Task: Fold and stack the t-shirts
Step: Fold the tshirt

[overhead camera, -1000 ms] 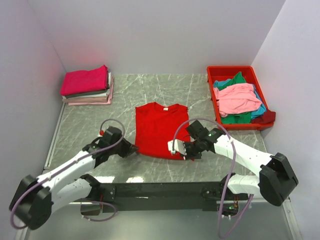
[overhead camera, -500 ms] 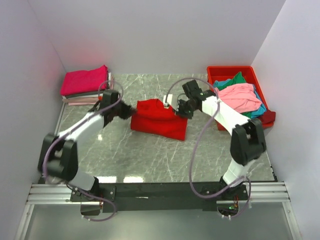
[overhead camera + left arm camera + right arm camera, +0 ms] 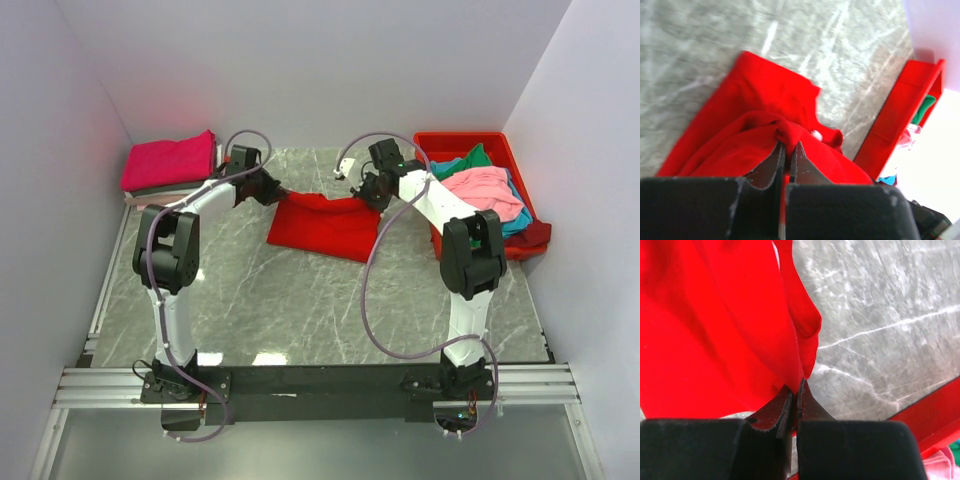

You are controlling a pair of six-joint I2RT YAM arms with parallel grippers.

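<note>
The large red t-shirt (image 3: 325, 228) lies in the far middle of the grey marbled desk (image 3: 250, 290), between a stack at the far left and a bin at the far right. Its near part is flat on the stone, and its far edge is raised and strung between the two arms. The left tool (image 3: 272, 190) is clamped on the left end of that raised edge. The left wrist view shows its dark fingers (image 3: 767, 167) pressed together on a bunched ridge of red cloth, with the rest of the shirt spreading away onto the desk. The right tool (image 3: 372, 192) is clamped on the right end. In the right wrist view its fingers (image 3: 772, 412) meet on a thin fold of red fabric that spreads away from them, with bare stone to the right. Between the two grips the edge sags a little. Both arms reach far out over the desk, well away from their bases. In the far left corner sits a stack of folded t-shirts (image 3: 175, 170), magenta on top with grey and pale layers beneath, near the left arm's wrist. The red bin (image 3: 462, 138) stands at the far right against the wall and holds loose shirts — a pink t-shirt (image 3: 482, 195) uppermost, with green and teal ones under it.
</note>
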